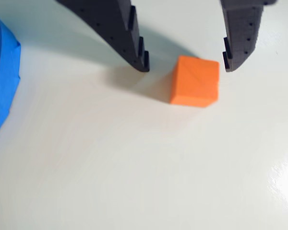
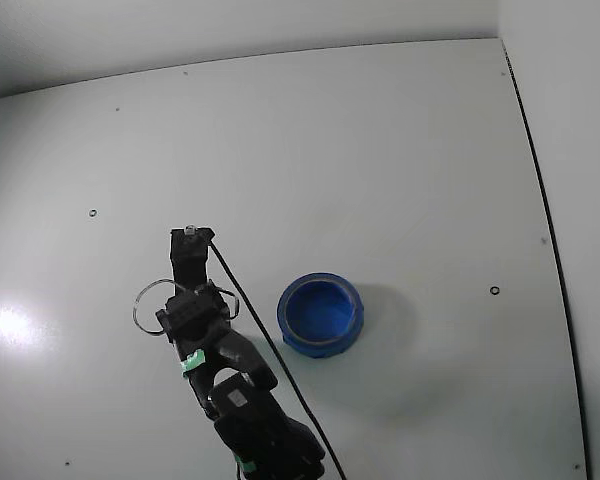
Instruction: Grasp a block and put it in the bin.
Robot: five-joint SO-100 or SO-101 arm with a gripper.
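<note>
The block point(image 1: 194, 80) is a small orange-red cube with plain faces, resting on the white table in the wrist view. My gripper point(image 1: 186, 67) is open, and its two black fingers stand on either side of the cube's far end without touching it. The bin point(image 1: 1, 79) is bright blue and shows only as a thick rim at the left edge of the wrist view. In the fixed view the bin point(image 2: 320, 316) is a round shallow bowl just right of my arm. My gripper point(image 2: 190, 245) points away from the base there. The block is hidden in that view.
The white table point(image 2: 400, 150) spreads wide around the arm and ends at a wall on the far side and right. A black cable point(image 2: 270, 350) runs along the arm, close to the bin's left side.
</note>
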